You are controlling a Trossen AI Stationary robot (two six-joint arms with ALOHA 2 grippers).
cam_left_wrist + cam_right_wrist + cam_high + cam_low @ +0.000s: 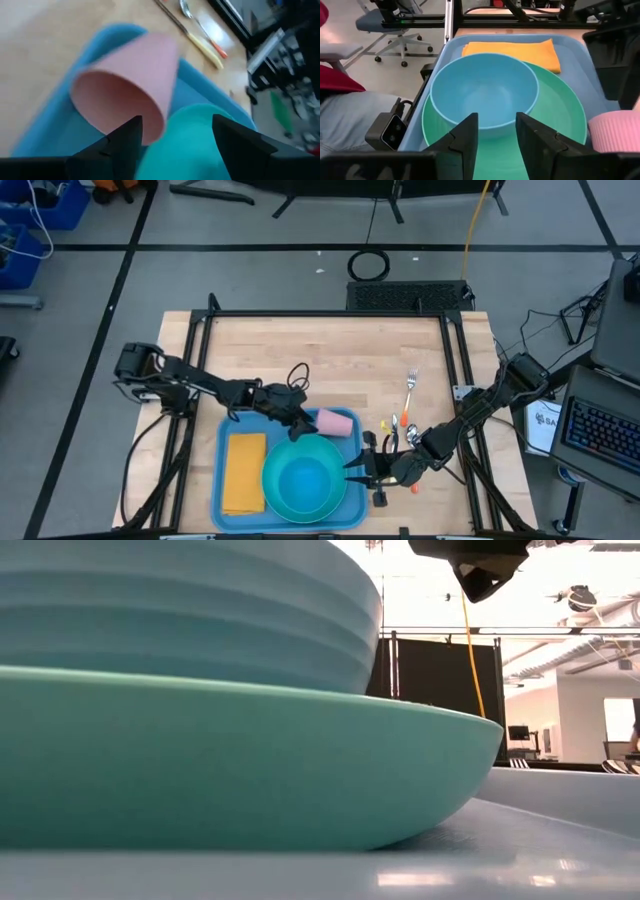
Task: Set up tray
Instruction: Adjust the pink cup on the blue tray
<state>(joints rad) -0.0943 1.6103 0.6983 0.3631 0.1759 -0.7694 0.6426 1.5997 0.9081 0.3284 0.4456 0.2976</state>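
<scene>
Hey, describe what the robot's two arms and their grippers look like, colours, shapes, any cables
Both arms are dark, nearly black, built of slim jointed segments with black cables looping along them. The left gripper and right gripper each end in two flat, matte black fingers that taper to blunt tips. I see no clear markings on them.

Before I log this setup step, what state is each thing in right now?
tray: flat on the table, loaded
plate: on the tray, bowl inside
bowl: upright, empty
napkin: flat on the tray
pink cup: on its side at the tray's corner
fork: on the table, off the tray
left gripper: open, by the cup
right gripper: open, empty
</scene>
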